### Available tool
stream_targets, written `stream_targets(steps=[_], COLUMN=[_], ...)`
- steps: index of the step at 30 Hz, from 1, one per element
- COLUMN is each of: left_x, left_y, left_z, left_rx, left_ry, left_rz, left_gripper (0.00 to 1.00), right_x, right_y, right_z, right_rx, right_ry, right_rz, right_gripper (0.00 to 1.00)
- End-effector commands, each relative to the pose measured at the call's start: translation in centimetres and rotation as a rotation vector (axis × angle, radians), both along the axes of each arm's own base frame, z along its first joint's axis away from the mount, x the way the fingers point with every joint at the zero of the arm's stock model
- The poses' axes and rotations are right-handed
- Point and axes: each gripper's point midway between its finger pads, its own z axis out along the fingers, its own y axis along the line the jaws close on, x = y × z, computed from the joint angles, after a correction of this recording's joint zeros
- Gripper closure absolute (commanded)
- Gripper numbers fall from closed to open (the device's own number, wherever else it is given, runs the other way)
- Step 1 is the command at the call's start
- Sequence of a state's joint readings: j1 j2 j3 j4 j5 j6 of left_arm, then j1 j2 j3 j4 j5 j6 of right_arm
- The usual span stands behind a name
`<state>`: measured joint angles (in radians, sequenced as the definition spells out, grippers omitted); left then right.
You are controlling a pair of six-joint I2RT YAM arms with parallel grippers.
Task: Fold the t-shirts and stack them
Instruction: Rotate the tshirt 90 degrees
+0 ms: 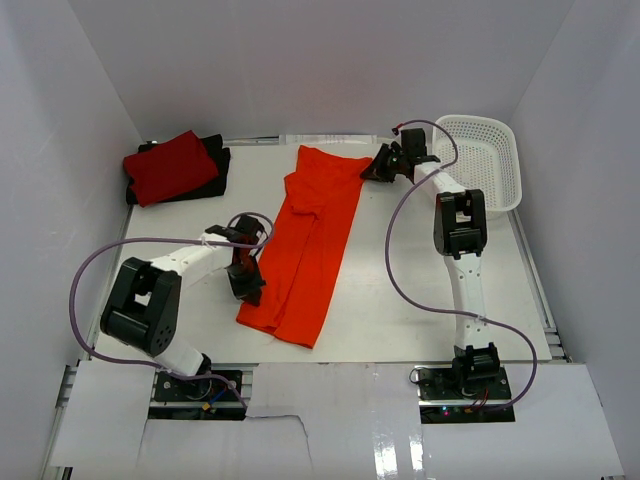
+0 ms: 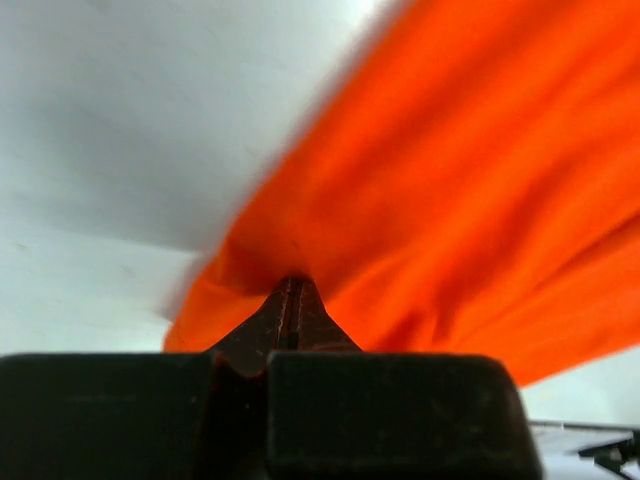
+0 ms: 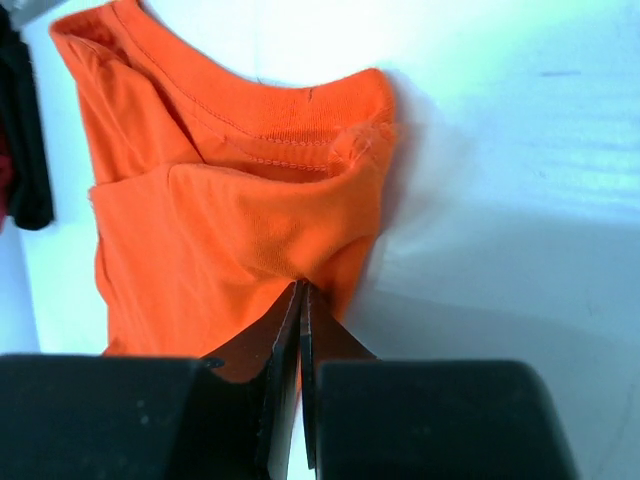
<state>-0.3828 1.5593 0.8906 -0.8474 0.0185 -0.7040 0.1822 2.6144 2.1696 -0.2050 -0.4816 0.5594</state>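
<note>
Mid-fold on orange t-shirt [image 1: 310, 250], lying as long narrow strip on desk [image 1: 400, 300]. My left jaws clamp side edge near hem end, cloth fanning ahead of tips. Right jaws pinch shoulder fold just under collar. Next, I reckon: open both jaws, leave cloth as long strip. Red t-shirt [image 1: 170, 165] sits on black t-shirt [image 1: 215, 165], well left of right jaws.

Bare table [image 1: 395, 290] lies between orange t-shirt [image 1: 310, 250] and right arm [image 1: 462, 250]; basket [image 1: 490, 160] stands beside right tool [image 1: 374, 169].
</note>
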Motion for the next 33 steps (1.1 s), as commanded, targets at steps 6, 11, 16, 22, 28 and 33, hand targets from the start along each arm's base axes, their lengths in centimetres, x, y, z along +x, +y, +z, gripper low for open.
stream_targets(steps=[6, 11, 16, 22, 28, 33], left_x=[-3.9, -5.7, -7.6, -8.9, -8.9, -8.1], left_y=[-5.4, -6.6, -7.7, -10.2, -14.1, -15.9], left_z=[0.1, -0.8, -1.9, -3.1, -2.6, -1.3], left_rx=[-0.092, -0.103, -0.136, -0.154, -0.197, -0.232], left_ry=[0.063, 0.096, 0.129, 0.17, 0.174, 0.139], left_rz=[-0.046, -0.057, -0.071, -0.135, -0.213, -0.238], left_gripper=[1.0, 1.0, 1.0, 1.0, 1.0, 1.0], right_x=[2.8, 3.9, 4.7, 4.6, 4.4, 4.3], right_y=[0.6, 0.5, 0.6, 0.9, 1.1, 1.0], right_z=[-0.2, 0.9, 2.6, 3.8, 4.6, 6.2], right_rx=[0.148, 0.22, 0.236, 0.258, 0.253, 0.247], right_ry=[-0.023, -0.054, -0.114, -0.152, -0.152, -0.193], right_rz=[-0.039, -0.048, -0.051, -0.027, -0.012, 0.013], right_gripper=[0.92, 0.92, 0.92, 0.92, 0.92, 0.92])
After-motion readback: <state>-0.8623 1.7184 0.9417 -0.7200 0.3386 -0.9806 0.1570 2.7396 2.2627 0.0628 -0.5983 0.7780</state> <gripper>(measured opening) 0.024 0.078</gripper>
